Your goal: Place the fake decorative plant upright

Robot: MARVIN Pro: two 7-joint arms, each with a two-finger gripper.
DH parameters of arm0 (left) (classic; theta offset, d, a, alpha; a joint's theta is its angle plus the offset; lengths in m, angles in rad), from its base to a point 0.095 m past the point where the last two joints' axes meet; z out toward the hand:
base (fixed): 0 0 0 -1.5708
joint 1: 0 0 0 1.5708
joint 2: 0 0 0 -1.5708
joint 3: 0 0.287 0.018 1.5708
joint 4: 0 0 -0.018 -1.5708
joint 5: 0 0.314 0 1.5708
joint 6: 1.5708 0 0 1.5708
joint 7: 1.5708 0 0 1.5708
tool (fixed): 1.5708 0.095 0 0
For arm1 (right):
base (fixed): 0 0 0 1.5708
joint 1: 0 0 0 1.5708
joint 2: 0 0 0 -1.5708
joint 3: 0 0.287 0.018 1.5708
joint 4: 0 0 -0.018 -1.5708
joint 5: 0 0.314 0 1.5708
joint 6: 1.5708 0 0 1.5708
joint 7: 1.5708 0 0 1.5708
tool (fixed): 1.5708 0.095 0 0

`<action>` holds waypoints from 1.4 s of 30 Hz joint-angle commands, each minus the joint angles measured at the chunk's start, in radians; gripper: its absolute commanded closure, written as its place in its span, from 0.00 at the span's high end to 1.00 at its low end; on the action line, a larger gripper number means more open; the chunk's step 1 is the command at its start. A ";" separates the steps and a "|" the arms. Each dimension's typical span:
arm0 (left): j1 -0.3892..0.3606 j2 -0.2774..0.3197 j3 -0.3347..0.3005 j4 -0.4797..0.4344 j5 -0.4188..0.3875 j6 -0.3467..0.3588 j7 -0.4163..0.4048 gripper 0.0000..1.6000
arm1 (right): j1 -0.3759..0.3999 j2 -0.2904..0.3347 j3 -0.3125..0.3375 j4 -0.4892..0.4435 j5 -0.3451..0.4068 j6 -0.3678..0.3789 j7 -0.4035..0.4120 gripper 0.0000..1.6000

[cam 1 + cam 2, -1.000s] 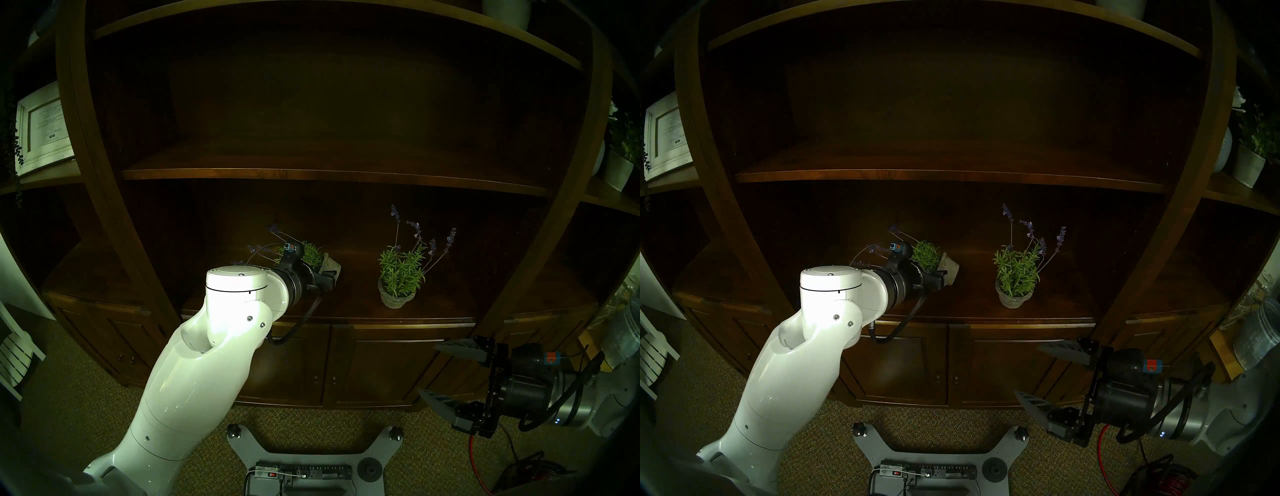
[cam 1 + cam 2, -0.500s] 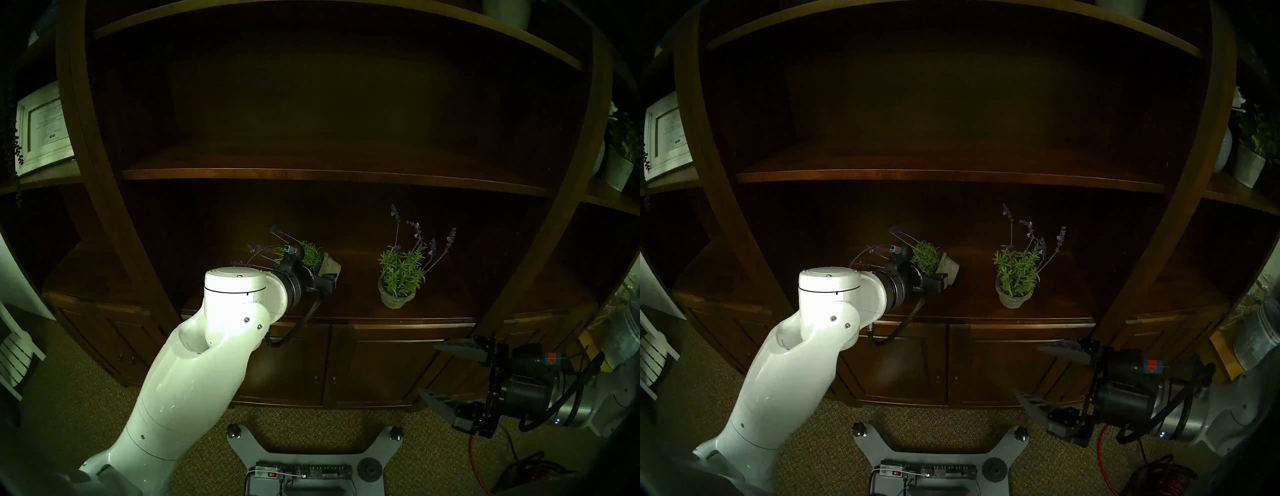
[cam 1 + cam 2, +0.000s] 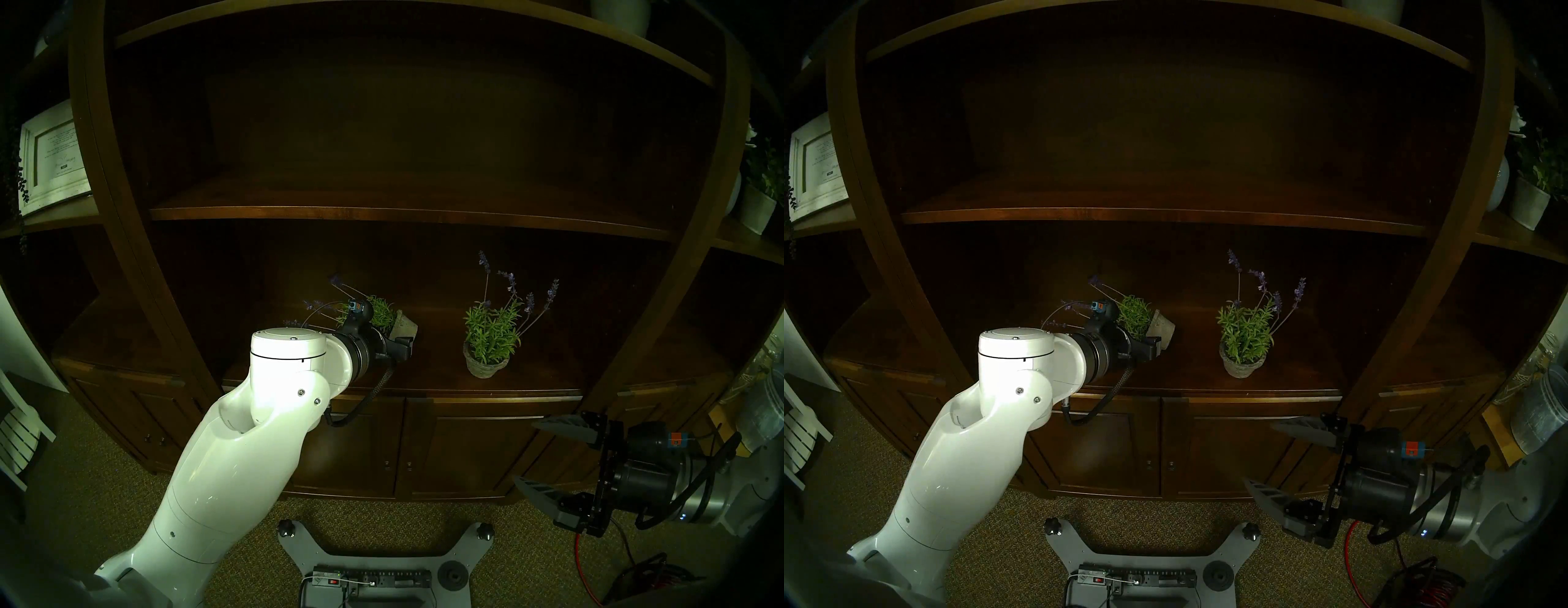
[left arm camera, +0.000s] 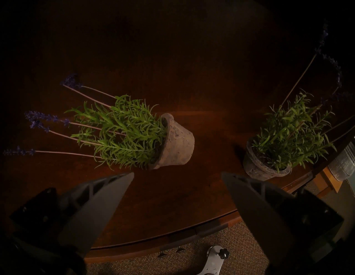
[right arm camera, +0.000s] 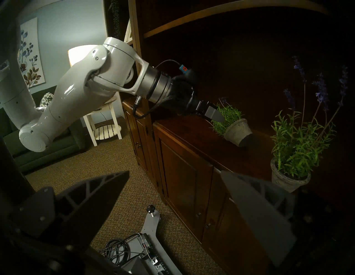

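The fake plant lies on its side on the dark wooden cabinet top. Its grey pot points right, and the green leaves and purple flower stems point left. My left gripper hovers just in front of the pot, open, with nothing between its fingers. My right gripper hangs open and empty, low at the right in front of the cabinet doors.
A second lavender plant stands upright in its pot to the right of the fallen one. A shelf board runs above both. On the carpet lie the robot base and a red cable.
My left arm's elbow has edged slightly to the left. Its gripper stays open in front of the fallen pot. The right arm has not moved.
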 commanded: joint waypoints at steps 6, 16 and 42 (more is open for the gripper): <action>-0.065 0.025 -0.016 -0.013 -0.012 -0.003 -0.005 1.00 | 0.015 -0.001 0.000 -0.002 -0.004 -0.016 0.001 1.00; -0.154 0.010 -0.026 0.049 -0.044 -0.003 -0.027 1.00 | 0.018 0.000 -0.003 -0.002 -0.007 -0.016 -0.001 1.00; -0.298 -0.035 0.021 0.304 -0.103 -0.003 -0.094 1.00 | 0.026 0.003 -0.010 -0.002 -0.013 -0.016 -0.005 1.00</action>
